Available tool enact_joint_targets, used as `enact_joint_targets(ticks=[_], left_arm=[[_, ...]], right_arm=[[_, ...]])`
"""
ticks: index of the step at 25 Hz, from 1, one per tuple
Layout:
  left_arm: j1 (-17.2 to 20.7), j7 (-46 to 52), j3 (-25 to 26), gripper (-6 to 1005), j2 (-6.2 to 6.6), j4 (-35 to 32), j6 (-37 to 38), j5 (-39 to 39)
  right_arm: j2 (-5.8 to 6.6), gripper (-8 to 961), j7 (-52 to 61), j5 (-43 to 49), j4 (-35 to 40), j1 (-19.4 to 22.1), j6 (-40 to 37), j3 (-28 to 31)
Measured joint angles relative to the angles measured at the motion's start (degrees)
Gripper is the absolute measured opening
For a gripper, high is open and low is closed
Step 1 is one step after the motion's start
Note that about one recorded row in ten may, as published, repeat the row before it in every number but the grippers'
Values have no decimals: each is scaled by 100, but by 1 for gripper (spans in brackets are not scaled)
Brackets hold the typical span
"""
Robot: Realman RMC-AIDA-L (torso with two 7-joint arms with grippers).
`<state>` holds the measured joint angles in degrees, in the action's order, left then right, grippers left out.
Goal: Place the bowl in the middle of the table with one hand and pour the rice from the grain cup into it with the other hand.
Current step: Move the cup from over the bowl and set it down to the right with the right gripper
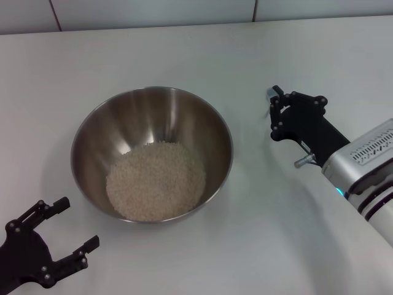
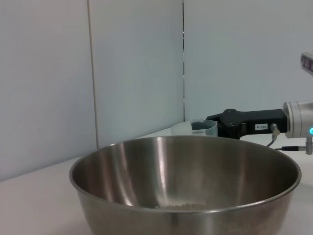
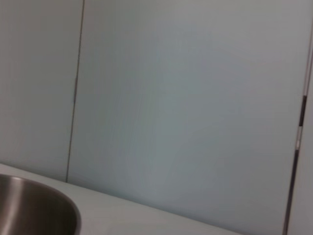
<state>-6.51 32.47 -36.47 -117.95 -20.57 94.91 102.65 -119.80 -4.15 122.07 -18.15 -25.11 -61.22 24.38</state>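
The steel bowl point(image 1: 92, 132) stands in the middle of the white table point(image 1: 202, 55) with a heap of rice point(image 1: 156, 180) in its bottom. It fills the left wrist view point(image 2: 186, 171), and its rim shows in the right wrist view point(image 3: 34, 205). My left gripper point(image 1: 77, 224) is open and empty at the bowl's near left, apart from it. My right gripper point(image 1: 274, 114) is low over the table to the right of the bowl. It holds the translucent grain cup point(image 2: 201, 126) upright at its fingertips point(image 2: 215, 128). In the head view only a pale edge of the cup point(image 1: 271, 93) shows.
The tiled wall point(image 1: 153, 12) runs along the table's far edge. My right arm point(image 1: 362, 166) reaches in from the right side.
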Motion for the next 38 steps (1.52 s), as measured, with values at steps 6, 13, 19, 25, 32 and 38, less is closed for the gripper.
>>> enact_joint_targets(ticks=[6, 13, 19, 25, 32, 38], left_arm=[[0, -16, 0, 863, 0, 14, 2, 0], [-10, -13, -14, 863, 0, 12, 2, 0], [-20, 2, -9, 863, 0, 10, 1, 0], [-40, 5, -16, 863, 0, 25, -29, 0], [-43, -6, -18, 863, 0, 36, -35, 0], [-44, -6, -17, 863, 0, 41, -35, 0]], right_arm=[[1, 44, -16, 68, 23, -82, 199, -25], [0, 81, -37, 85, 3, -82, 243, -23], [1, 112, -37, 85, -4, -35, 248, -35], [1, 199, -2, 85, -5, 85, 252, -88], [6, 367, 2, 65, -12, 178, 252, -99], [14, 412, 5, 54, 20, 239, 252, -100]])
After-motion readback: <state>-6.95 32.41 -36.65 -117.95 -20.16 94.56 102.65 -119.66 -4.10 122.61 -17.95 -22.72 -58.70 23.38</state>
